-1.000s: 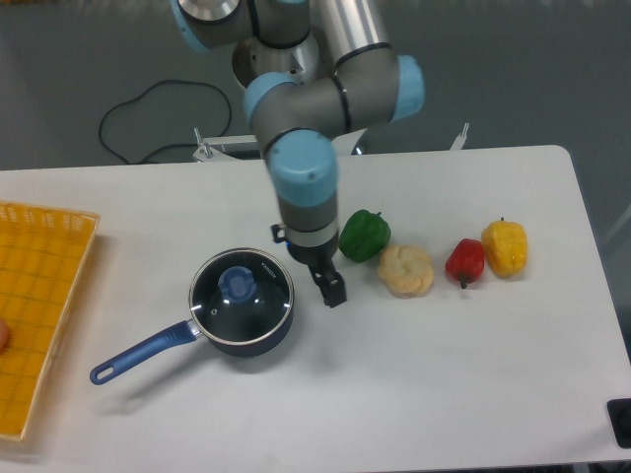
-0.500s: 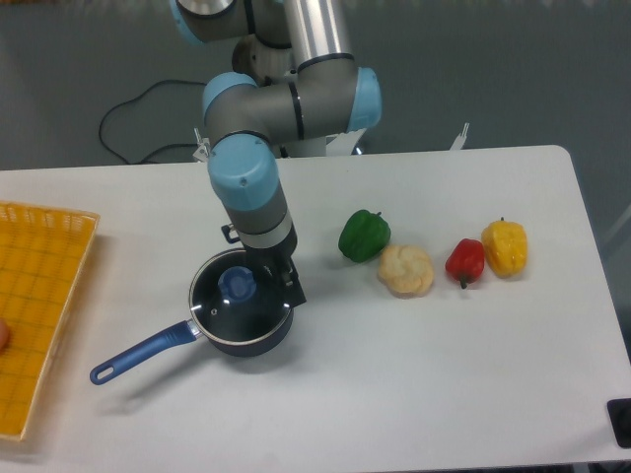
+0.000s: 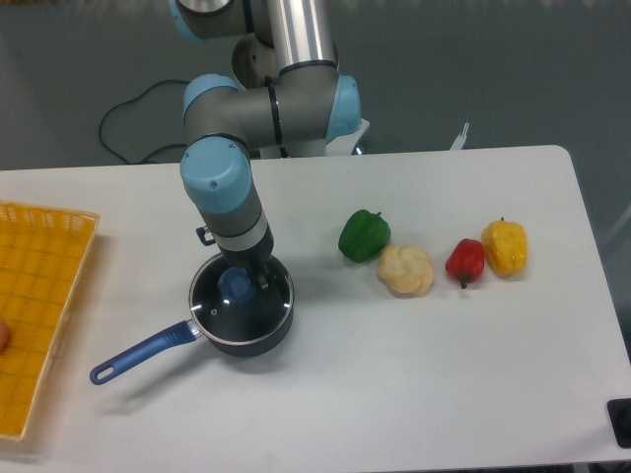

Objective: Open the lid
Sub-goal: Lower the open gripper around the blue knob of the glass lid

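On the white table (image 3: 414, 374), left of centre, you see the lid (image 3: 242, 304): a round clear glass disc with a thin silver rim and a blue centre knob (image 3: 235, 286). It sits flat and closed on the dark saucepan (image 3: 266, 340), whose long blue handle (image 3: 138, 355) points toward the lower left.

Directly above the lid you find the gripper (image 3: 254, 278), carried by the grey and light-blue arm (image 3: 222, 187), which reaches down from the base at the top of the view. The dark fingers (image 3: 262, 280) hang just beside the knob on its right, over the glass. From this angle the wrist hides most of the fingertips, so you cannot tell whether the jaws stand apart or together, nor whether they touch the knob.

To the right of the saucepan, well apart from it, you see a row of four items: a green pepper (image 3: 364, 235), a pale cauliflower (image 3: 405, 269), a red pepper (image 3: 464, 260) and a yellow pepper (image 3: 504, 246). The red and yellow peppers lie just beside each other.

At the left edge you see a yellow mesh tray (image 3: 39, 296). Behind the table a black cable (image 3: 148, 108) loops on the grey floor.
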Available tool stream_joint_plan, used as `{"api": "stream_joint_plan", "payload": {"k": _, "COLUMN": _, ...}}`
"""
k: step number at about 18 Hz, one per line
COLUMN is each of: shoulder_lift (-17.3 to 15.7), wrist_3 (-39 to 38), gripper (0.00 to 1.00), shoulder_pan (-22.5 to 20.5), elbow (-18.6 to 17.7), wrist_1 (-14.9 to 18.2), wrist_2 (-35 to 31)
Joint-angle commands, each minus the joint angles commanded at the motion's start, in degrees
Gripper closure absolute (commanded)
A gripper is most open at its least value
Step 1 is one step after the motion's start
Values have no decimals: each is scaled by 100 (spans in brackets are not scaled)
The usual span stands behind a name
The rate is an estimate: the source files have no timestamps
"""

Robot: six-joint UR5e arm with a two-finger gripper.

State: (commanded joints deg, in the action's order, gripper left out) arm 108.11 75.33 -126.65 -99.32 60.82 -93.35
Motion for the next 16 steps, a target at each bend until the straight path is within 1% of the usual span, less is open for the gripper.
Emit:
{"api": "stream_joint_plan", "payload": {"k": 8, "shoulder_lift": 97, "wrist_3": -185, "gripper": 0, "shoulder_pan": 44, "elbow": 88, "wrist_1": -52, "wrist_2": 282}}
{"api": "stream_joint_plan", "payload": {"k": 11, "shoulder_lift": 123, "wrist_3": -194, "gripper": 0, "shoulder_pan": 53, "elbow": 114, "wrist_1": -123, "wrist_2": 300}}
{"api": "stream_joint_plan", "payload": {"k": 16, "shoulder_lift": 132, "wrist_3": -203, "gripper": 0, "shoulder_pan": 62, "elbow": 114, "wrist_1": -123, "wrist_2": 308}}
